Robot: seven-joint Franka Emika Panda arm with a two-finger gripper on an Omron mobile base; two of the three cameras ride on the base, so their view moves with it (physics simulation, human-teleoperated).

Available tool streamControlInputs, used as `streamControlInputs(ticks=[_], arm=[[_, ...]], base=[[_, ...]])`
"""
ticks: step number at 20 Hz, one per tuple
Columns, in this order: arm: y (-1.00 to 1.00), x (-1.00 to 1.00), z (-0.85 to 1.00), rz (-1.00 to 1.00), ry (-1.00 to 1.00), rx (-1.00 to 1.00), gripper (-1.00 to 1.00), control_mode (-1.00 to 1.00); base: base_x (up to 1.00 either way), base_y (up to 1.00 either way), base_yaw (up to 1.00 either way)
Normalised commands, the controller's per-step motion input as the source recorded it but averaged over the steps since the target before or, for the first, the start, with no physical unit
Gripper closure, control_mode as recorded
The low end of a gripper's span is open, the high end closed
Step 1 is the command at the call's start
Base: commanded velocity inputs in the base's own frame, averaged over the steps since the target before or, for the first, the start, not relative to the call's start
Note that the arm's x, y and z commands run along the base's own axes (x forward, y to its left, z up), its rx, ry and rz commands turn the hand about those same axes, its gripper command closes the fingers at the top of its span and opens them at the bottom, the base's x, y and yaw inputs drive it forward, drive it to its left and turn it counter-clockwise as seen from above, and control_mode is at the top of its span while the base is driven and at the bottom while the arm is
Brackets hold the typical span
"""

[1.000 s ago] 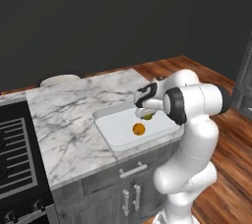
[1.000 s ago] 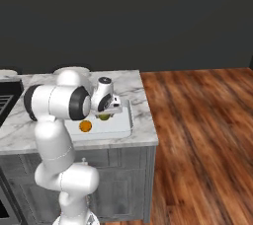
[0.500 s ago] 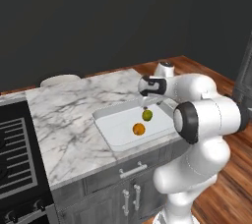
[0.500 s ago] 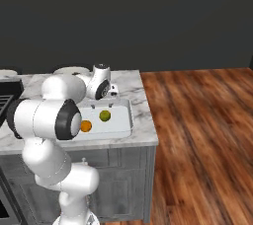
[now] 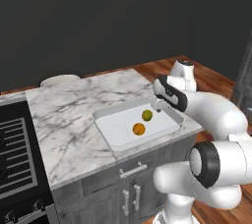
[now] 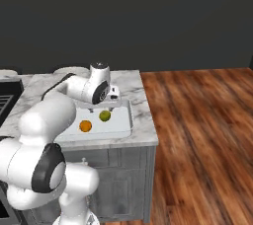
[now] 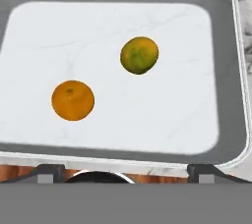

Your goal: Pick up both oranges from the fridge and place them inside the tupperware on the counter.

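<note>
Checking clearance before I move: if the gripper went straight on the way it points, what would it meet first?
Probably the bare floor of the tupperware, between the bright orange and the greenish orange. The gripper points down into it; exact depth is unclear.

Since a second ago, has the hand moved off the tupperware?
Yes. The hand has risen and pulled back toward the tupperware's right rim.

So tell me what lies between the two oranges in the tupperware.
Nothing: in the hand view, bare white tupperware floor separates the bright orange from the yellow-green orange.
</note>
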Motion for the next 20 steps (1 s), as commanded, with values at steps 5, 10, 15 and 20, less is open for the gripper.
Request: streamControlInputs(ticks=[5, 10, 15, 20], arm=[[-0.65, -1.0, 0.32, -0.1, -0.25, 0.0, -1.0, -1.0], [-0.76, -1.0, 0.43, -0.08, -0.35, 0.0, -1.0, -1.0], [-0.66, -1.0, 0.52, -0.03, -0.43, 0.0, -1.0, -1.0], [-0.58, -1.0, 0.59, -0.03, -0.37, 0.01, -1.0, -1.0]], base=[[0.0, 0.0, 0.0], [0.0, 0.0, 0.0], [0.0, 0.0, 0.0], [0.0, 0.0, 0.0]])
